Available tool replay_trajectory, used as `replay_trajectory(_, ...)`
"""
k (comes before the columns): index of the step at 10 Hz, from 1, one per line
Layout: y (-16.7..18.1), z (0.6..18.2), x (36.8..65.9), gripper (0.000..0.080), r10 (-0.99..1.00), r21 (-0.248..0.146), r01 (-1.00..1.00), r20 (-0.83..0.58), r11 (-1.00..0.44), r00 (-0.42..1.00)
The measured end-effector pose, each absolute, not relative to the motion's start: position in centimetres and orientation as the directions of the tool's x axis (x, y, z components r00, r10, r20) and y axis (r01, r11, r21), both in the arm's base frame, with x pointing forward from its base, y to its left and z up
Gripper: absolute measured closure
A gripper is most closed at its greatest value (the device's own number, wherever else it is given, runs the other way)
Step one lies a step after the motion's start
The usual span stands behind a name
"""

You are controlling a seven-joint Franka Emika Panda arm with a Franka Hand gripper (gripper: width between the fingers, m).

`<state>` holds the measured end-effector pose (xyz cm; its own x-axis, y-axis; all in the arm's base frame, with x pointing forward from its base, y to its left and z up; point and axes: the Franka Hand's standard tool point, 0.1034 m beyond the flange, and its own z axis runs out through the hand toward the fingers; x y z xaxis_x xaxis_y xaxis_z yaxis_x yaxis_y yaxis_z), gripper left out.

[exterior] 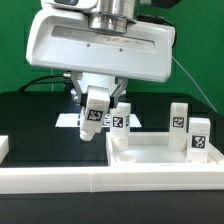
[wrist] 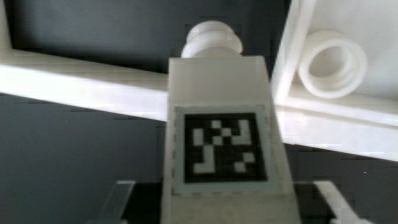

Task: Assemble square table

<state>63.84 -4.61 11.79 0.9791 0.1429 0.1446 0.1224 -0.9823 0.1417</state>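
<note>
A black tabletop (exterior: 30, 118) carries everything. Along its near edge runs a long white rail (exterior: 60, 180), reaching across the exterior view. Beyond the rail, farther back on the tabletop, lies the flat marker board (exterior: 70, 119). Behind the tabletop stands a green backdrop (exterior: 195, 40).

Claw (exterior: 96, 112) points downward, clamped on a leg block (exterior: 95, 115).

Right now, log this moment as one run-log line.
gripper: shut on leg | leg: lifted, tilted, near tabletop | three legs stand by
</note>
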Motion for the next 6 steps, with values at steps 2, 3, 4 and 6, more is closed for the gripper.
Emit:
replay_trajectory(2,-5.0,11.1,63.0,0.0509,-0.001,0.07,-0.013,0.162,-0.997,0.987)
replay_trajectory(3,-3.9,10.8,62.9,0.0509,-0.041,0.056,-0.051,0.163,-0.997,0.986)
replay_trajectory(4,-2.7,10.8,62.9,0.0509,-0.047,0.045,-0.055,0.163,-0.997,0.986)
replay_trajectory(6,-0.2,10.8,63.3,0.0509,-0.089,0.025,-0.094,0.152,-0.995,0.984)
